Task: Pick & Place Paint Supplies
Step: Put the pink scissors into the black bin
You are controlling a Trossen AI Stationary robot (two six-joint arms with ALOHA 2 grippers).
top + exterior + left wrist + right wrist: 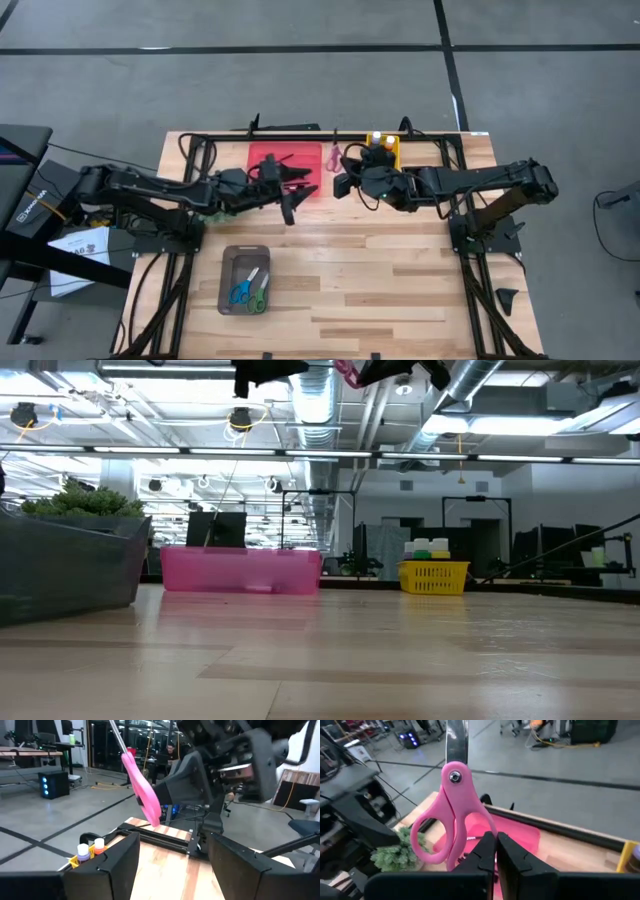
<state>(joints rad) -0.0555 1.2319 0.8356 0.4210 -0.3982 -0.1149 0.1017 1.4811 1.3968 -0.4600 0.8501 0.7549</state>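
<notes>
Pink scissors held by the right hand, beside the yellow basket

The right hand [496, 851] is pinching pink scissors [451, 805], blades up; left hand [172, 857], spread and empty, faces them. Yellow basket [386, 150] lies just behind them.

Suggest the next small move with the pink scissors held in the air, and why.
Probably bring the left gripper in to take the scissors. Its jaws stand open and empty, while the right gripper is shut on a handle loop of the pink scissors, held above the table. The left gripper sits close to the scissors, so closing it on them lets the right gripper hand them over.
</notes>
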